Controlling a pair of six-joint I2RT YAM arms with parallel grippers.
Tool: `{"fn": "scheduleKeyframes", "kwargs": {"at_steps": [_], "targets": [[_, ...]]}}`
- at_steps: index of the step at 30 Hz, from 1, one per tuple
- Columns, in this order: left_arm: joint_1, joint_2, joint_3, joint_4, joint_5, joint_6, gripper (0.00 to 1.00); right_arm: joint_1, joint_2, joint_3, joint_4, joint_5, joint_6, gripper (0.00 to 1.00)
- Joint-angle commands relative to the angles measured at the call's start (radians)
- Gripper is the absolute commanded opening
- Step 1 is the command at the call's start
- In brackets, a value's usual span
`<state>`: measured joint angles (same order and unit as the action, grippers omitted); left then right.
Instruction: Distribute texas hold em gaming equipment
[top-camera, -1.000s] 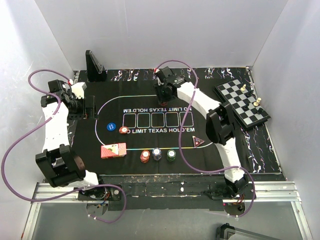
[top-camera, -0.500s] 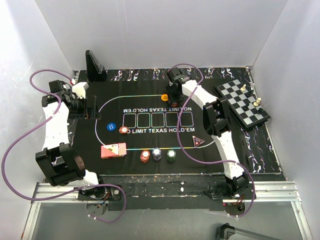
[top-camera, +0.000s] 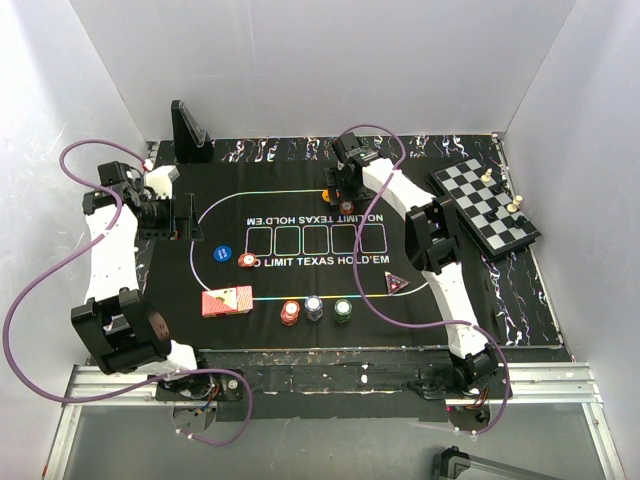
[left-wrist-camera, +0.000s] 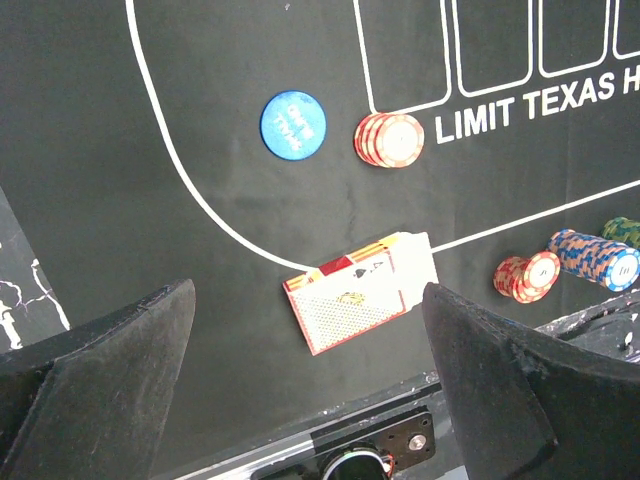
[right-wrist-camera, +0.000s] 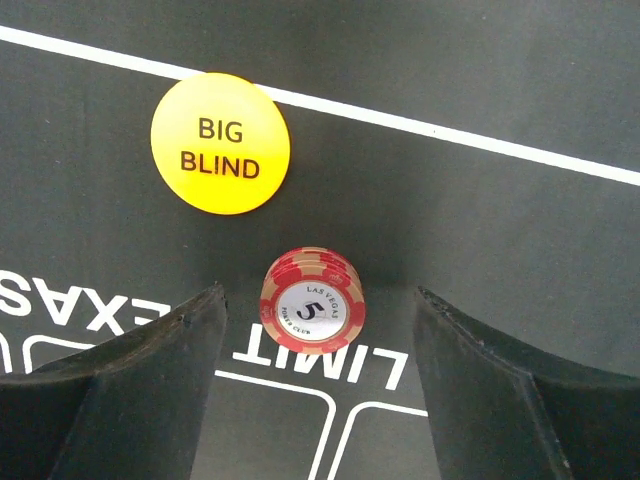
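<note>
Top external view: the left gripper hangs over the left edge of the black felt mat printed NO LIMIT TEXAS HOLD'EM, its jaws spread wide with nothing between them. Inside the mat's white oval line, on its left side, lies a flat blue round disc, and just right of that stands a short stack of red-and-white poker chips. Nearer the mat's front edge, a pile of red-patterned-back playing cards lies across the oval line, with a pale card sticking out at its right end.

Along the middle of the mat's front edge three chip stacks stand in a row, close together: a red stack, a blue-edged stack and a green stack.

At the mat's far side the right gripper points down with its jaws apart. The right wrist view shows its dark fingers either side of a small red chip stack marked 5, clear of it on both sides. A yellow round BIG BLIND button lies flat just beyond that stack, by the oval line.

A dark triangular marker lies on the mat's right front, and a black-and-white chessboard with a few pieces sits off the mat's right edge
</note>
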<state>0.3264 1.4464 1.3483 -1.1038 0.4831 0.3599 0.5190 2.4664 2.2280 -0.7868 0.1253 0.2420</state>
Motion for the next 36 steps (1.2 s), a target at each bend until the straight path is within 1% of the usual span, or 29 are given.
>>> {"fn": "scheduleKeyframes", "kwargs": {"at_steps": [1, 6, 10, 14, 19, 21, 24, 27, 31, 32, 36], "targets": [[0.007, -0.076, 0.012, -0.013, 0.031, 0.002, 0.98, 0.003, -0.023, 0.048, -0.014, 0.033, 0.008, 0.82], [0.005, -0.099, 0.012, -0.010, 0.006, -0.015, 0.98, 0.015, -0.105, 0.068, -0.035, 0.057, 0.031, 0.86], [0.005, -0.098, 0.015, -0.002, -0.029, -0.039, 0.98, 0.076, -0.223, 0.044, -0.052, 0.067, 0.020, 0.87], [0.005, -0.107, 0.005, 0.013, -0.049, -0.053, 0.98, 0.206, -0.357, -0.095, -0.040, 0.054, 0.006, 0.88], [0.005, -0.112, -0.006, 0.022, -0.092, -0.073, 0.98, 0.383, -0.500, -0.350, 0.036, -0.064, -0.021, 0.89], [0.007, -0.113, 0.000, 0.019, -0.095, -0.078, 0.98, 0.452, -0.529, -0.424, 0.061, -0.091, -0.035, 0.89], [0.005, -0.123, 0.006, 0.015, -0.093, -0.084, 0.98, 0.535, -0.535, -0.499, 0.093, -0.116, -0.044, 0.90], [0.007, -0.116, 0.020, 0.006, -0.101, -0.090, 0.98, 0.582, -0.503, -0.510, 0.071, -0.118, -0.038, 0.90], [0.005, -0.127, 0.022, 0.005, -0.107, -0.091, 0.98, 0.613, -0.478, -0.544, 0.070, -0.119, -0.032, 0.91], [0.005, -0.130, 0.017, 0.005, -0.107, -0.093, 0.98, 0.616, -0.477, -0.553, 0.072, -0.156, -0.030, 0.91], [0.005, -0.136, 0.005, 0.010, -0.112, -0.091, 0.98, 0.624, -0.468, -0.585, 0.095, -0.174, -0.032, 0.92]]}}
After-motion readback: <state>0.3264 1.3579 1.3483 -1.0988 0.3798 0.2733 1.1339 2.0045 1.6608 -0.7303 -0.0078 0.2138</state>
